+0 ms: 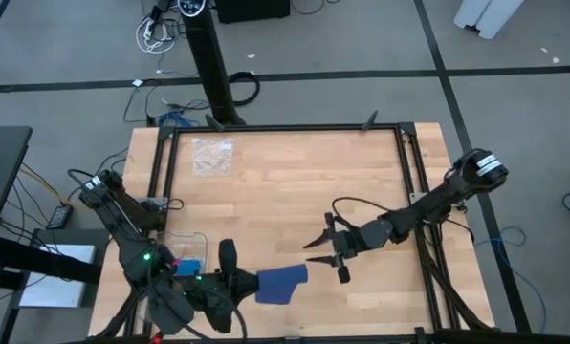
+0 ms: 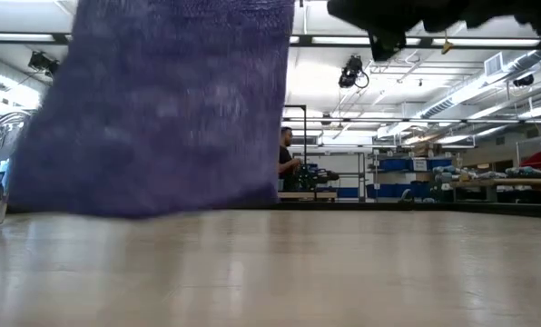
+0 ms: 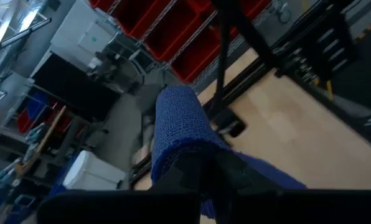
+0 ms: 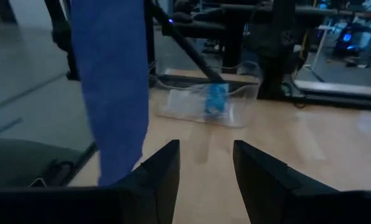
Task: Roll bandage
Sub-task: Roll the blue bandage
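Bandage (image 1: pixel 281 284) hanging vertically, lengthwise down.

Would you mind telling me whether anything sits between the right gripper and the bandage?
Nothing visible does: bare wood table separates the open right gripper from the bandage, which the shut left gripper holds.

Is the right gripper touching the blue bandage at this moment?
Apart. In the high view, bare table lies between the right gripper and the bandage. The right wrist view shows its open fingers empty, with the bandage hanging off to one side.
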{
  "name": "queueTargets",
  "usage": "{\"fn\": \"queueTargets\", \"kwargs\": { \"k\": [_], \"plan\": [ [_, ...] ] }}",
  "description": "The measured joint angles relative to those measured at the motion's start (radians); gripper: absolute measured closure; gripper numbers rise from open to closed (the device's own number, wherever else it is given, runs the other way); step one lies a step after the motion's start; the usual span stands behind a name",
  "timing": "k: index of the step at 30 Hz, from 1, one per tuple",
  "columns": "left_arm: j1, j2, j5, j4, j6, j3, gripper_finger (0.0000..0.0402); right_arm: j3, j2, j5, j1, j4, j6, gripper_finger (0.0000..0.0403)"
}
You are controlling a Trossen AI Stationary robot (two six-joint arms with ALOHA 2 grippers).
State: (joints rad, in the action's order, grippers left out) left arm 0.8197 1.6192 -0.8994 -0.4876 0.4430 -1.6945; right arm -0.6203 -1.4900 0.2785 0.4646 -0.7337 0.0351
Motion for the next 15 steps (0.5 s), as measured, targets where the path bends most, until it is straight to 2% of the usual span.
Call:
{"fn": "queueTargets", "kwargs": {
  "k": [7,15],
  "plan": [
    [-0.031,0.001,-0.019,-0.036,0.060,-0.072,0.0386,-0.032,-0.185,-0.014,0.040,-0.133,0.049,0.0253],
    [-0.043,0.001,-0.019,-0.036,0.107,-0.095,0.0386,-0.115,-0.366,0.043,0.045,-0.313,0.051,0.0247]
  ]
}}
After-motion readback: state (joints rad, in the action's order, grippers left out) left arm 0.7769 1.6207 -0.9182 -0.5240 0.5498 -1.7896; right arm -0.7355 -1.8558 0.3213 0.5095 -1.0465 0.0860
